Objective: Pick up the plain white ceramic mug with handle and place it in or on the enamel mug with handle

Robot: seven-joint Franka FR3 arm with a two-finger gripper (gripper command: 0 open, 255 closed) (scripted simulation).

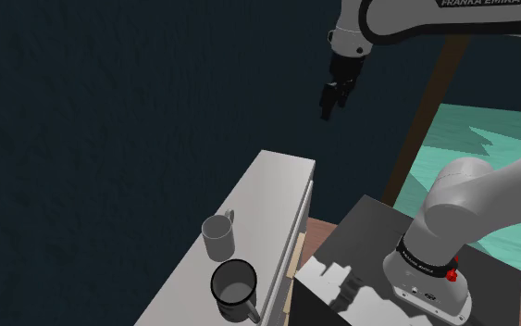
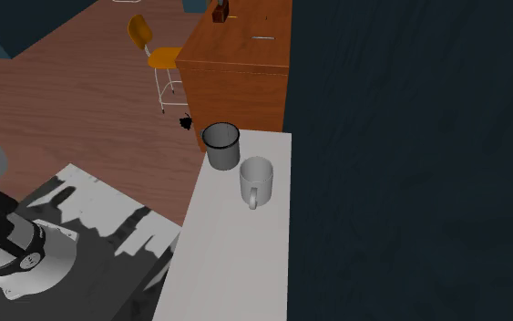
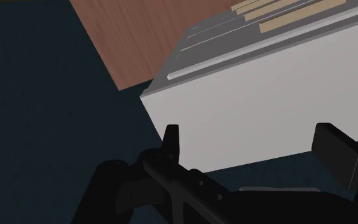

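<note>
A plain white mug [image 1: 217, 236] [image 2: 255, 181] stands upright on a long white counter [image 1: 272, 199] [image 2: 236, 264] [image 3: 273, 108]. Close beside it, nearer the camera in the shoulder view, stands a dark grey mug [image 1: 235, 289] [image 2: 220, 146] with a handle and a dark rim. My black gripper [image 1: 328, 104] [image 3: 257, 149] hangs high in the air beyond the counter's far end, well away from both mugs. In the wrist view its fingers [image 3: 339, 153] stand apart with nothing between them, looking down on the counter's end.
A dark blue wall runs along the counter's far side. My stand [image 1: 378, 269] [image 2: 90, 237] sits right against the counter's drawer side. A wooden cabinet [image 2: 241, 64] and a yellow chair [image 2: 154, 55] stand past the mugs on the wooden floor.
</note>
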